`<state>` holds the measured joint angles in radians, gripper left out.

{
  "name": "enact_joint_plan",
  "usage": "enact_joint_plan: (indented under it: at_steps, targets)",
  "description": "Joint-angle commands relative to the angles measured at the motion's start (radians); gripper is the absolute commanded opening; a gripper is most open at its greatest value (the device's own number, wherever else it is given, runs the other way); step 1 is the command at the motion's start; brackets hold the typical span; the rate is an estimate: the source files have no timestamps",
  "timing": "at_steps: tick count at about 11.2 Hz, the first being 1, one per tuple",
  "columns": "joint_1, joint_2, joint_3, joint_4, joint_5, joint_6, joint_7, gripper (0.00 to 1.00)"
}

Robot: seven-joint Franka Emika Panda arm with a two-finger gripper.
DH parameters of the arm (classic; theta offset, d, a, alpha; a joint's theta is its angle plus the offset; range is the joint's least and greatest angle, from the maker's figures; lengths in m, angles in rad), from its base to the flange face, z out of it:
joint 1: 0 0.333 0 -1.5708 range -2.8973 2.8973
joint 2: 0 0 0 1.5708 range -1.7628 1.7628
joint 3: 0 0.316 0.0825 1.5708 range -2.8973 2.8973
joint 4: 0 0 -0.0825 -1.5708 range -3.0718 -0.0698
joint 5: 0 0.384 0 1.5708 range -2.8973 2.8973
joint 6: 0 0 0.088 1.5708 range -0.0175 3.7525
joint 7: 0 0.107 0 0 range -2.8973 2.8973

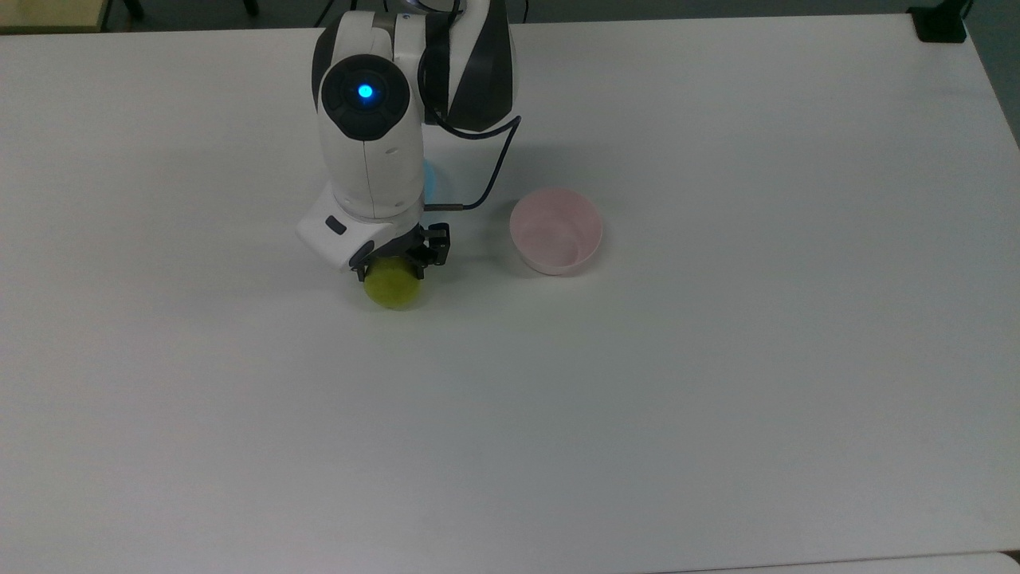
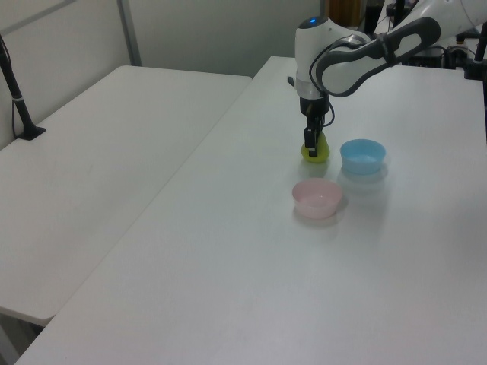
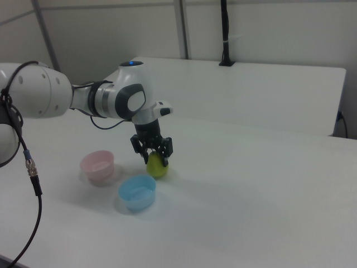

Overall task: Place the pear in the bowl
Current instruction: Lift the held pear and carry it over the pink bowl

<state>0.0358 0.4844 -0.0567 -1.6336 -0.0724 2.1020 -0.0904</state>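
The pincer [image 3: 152, 151] is lowered over the pear [image 3: 157, 167], one finger on each side of the narrow upper part. In the right view the fingers [image 3: 167, 147] straddle the fruit closely. Whether they are already pressing on it or are a little apart from the skin cannot be told.

The pear [image 1: 394, 288] stands on the desk [image 1: 717, 359] directly under the pincer [image 1: 393, 269], at centre left of the top view. Its wide base is down and its stem end points up into the pincer, so its long axis is roughly upright and in line with the fingers. In the left view the pear [image 2: 315, 150] sits in the upper centre of the frame.

The pink bowl [image 1: 556, 230] is well apart from the pear, toward the top view's right, open side up. In the right view the pink bowl [image 3: 98, 166] lies left of centre.

A blue bowl [image 3: 137, 192] stands near the pear, lower in the right view.

Judgement: the grasp is being made. The next move is a lift, then a carry toward the top view's right.
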Motion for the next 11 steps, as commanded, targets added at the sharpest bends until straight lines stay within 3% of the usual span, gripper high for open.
enact_joint_plan:
  at_steps: [1, 5, 11]
  targets:
    - [0.042, -0.098, -0.003, -0.008, -0.009, -0.12, -0.006, 0.55]
    - [0.162, -0.156, 0.0, -0.008, -0.009, -0.16, 0.112, 0.55]
    - [0.32, -0.153, 0.0, -0.052, -0.012, -0.186, 0.258, 0.56]
